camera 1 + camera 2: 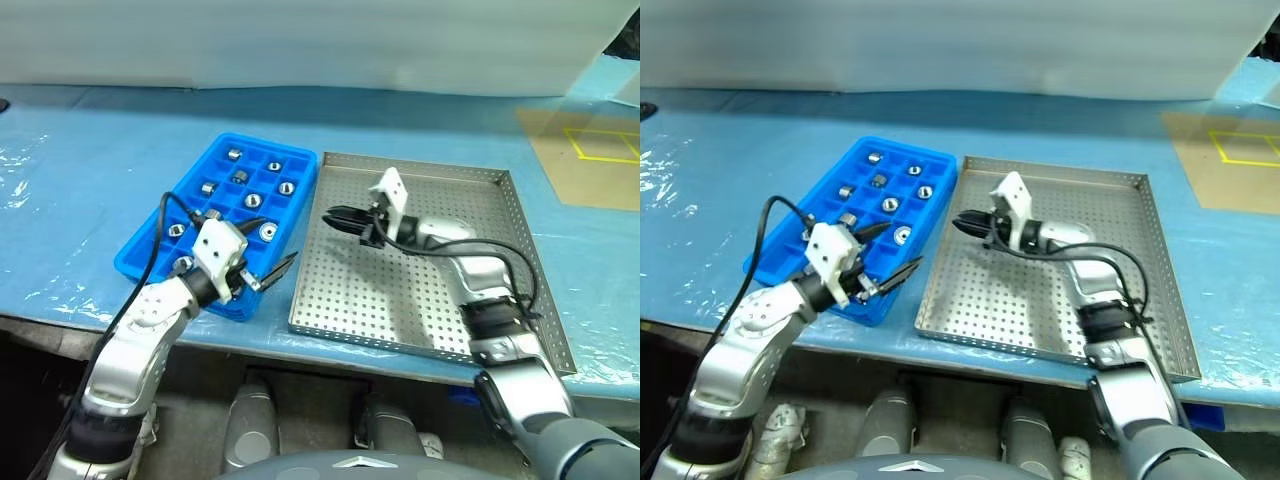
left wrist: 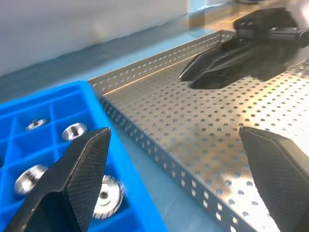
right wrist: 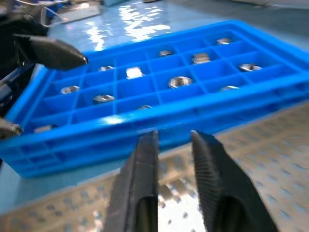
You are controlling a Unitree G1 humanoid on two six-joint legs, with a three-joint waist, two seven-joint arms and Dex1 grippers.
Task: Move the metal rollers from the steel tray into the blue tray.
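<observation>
Several metal rollers (image 1: 253, 200) lie in separate compartments of the blue tray (image 1: 262, 143). The steel tray (image 1: 360, 295) stands right beside it, on its right. My left gripper (image 1: 280, 240) hangs open over the blue tray's near right corner, its fingers (image 2: 72, 179) spread wide with nothing between them. My right gripper (image 1: 330, 215) hovers over the steel tray's left part and points toward the blue tray. Its fingers (image 3: 145, 174) stand a narrow gap apart, with nothing between them.
Both trays rest on a table covered in blue plastic sheet (image 1: 80, 170), whose front edge runs just below them. A brown patch with yellow tape (image 1: 590, 150) lies at the far right. A black cable (image 1: 150, 270) loops from my left wrist across the blue tray's near left corner.
</observation>
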